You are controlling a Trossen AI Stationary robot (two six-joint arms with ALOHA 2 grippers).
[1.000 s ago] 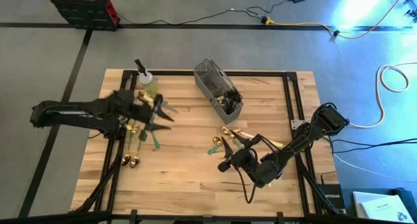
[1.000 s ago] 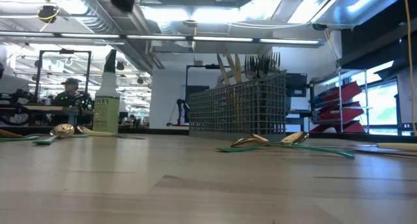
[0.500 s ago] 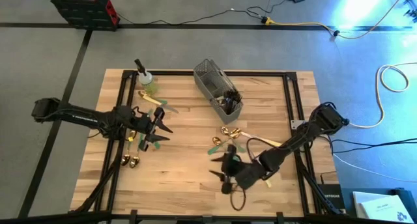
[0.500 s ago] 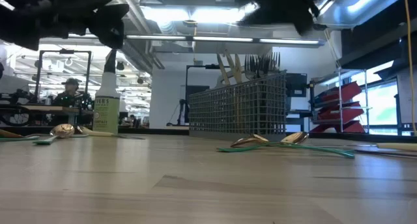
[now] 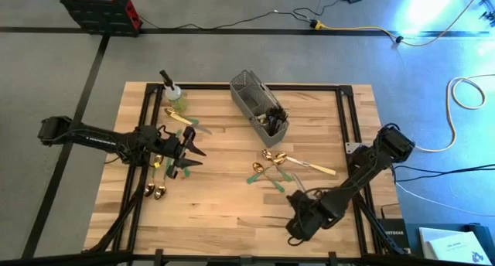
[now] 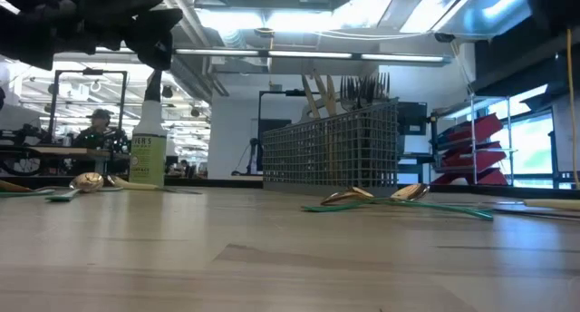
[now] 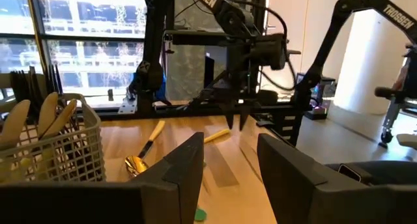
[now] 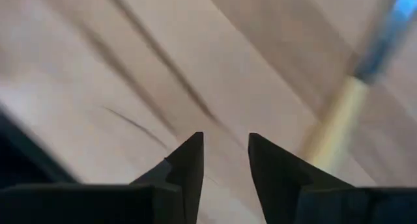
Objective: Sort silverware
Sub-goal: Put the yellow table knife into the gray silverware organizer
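Silverware lies in two loose groups on the wooden table. Gold spoons (image 5: 155,191) and green-handled pieces (image 5: 188,124) lie at the left. Gold spoons with green handles (image 5: 267,165) and a cream-handled piece (image 5: 319,169) lie right of the middle. More pieces stand in the wire caddy (image 5: 260,110). My left gripper (image 5: 197,153) hovers level and open over the left group, its fingers (image 7: 189,162) with nothing between them. My right gripper (image 5: 298,221) points down over bare wood near the front edge, open (image 8: 226,142) and holding nothing.
A spray bottle (image 5: 172,92) with green liquid stands at the far left, beside the left group. The caddy stands at the far middle. Black frame rails (image 5: 346,119) run along the table's sides. Bare wood (image 5: 224,196) lies between the two groups, toward the near edge.
My right gripper has swung away from the middle group toward the table's near edge, sunk, and tipped from level to pointing down. My left gripper came down over the left group, then kept still. No piece of silverware has moved.
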